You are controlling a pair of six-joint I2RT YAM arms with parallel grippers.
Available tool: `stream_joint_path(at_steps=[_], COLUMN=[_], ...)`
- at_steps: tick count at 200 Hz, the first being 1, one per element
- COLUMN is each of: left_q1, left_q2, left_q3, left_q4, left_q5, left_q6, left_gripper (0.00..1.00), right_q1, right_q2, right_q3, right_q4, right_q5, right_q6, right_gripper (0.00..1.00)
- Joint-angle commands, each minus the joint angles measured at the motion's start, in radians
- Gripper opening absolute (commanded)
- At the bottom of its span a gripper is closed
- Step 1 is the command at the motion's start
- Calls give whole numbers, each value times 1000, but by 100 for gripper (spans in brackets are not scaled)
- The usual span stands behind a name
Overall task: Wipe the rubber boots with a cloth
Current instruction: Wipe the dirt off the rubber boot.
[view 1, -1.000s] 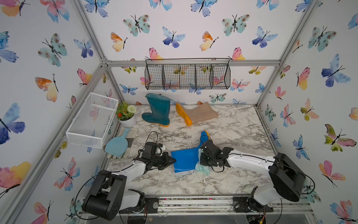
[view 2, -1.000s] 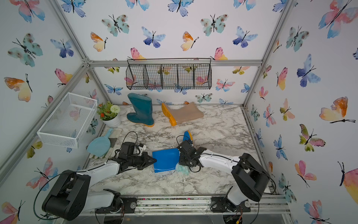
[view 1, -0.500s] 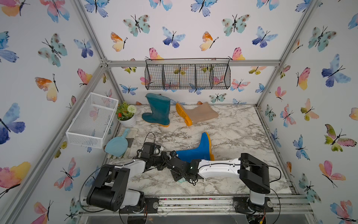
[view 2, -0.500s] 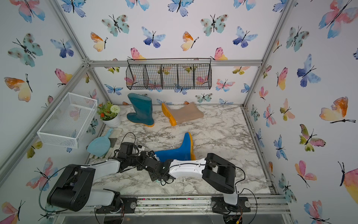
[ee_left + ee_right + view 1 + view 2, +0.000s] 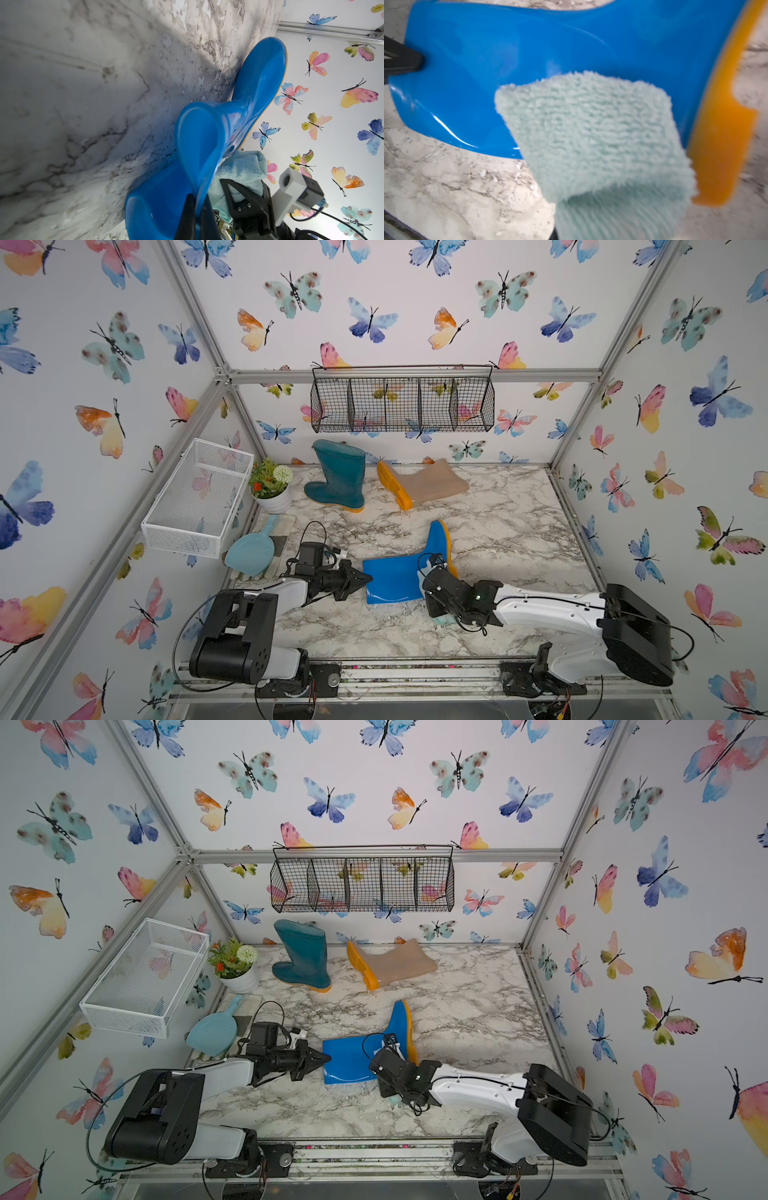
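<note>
Cloth [image 5: 591, 135] seemingly against blue boot [image 5: 395, 576]

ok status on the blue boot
Left gripper shut on rim of blue boot. Right gripper shut on cloth, at the boot's ankle. Nothing in the way.

Both arms reach low, pointing toward each other. The left gripper [image 5: 367, 578] is clamped on the rim of the blue boot [image 5: 395, 580]; the right gripper [image 5: 432, 577] pinches the cloth [image 5: 591, 135].
</note>
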Motion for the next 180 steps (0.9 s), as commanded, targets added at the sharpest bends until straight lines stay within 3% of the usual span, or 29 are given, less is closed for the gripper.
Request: stream_joint_path(at_steps=[1, 32, 51, 71, 104, 133, 151, 180], left_q1=[6, 6, 5, 7, 11, 10, 0, -31], left_q2=[-13, -24, -30, -45, -59, -57, -52, -32], left_q3=[25, 48, 55, 54, 33, 21, 23, 27], left_q4=[-14, -36, -49, -70, -64, -48, -40, -16], left_q5=[0, -13, -11, -16, -20, -27, -38, -48], left_q6=[7, 12, 19, 36, 38, 30, 27, 7], left_gripper=[0, 0, 0, 0, 0, 0, 0, 0], right_q1=[100, 223, 222, 138, -83, -141, -141, -76], right_q2=[183, 430, 433, 290, -90, -278, -211, 64], right_q3=[197, 478, 450, 243, -178, -293, -225, 30], right_q4=[65, -1, -46, 21, 127, 120, 125, 128], right_q5=[-55, -100, -51, -80, -122, -129, -197, -262], right_q6=[-119, -253, -236, -168, -6, 27, 0, -79], right_gripper=[2, 2, 2, 3, 2, 3, 2, 2])
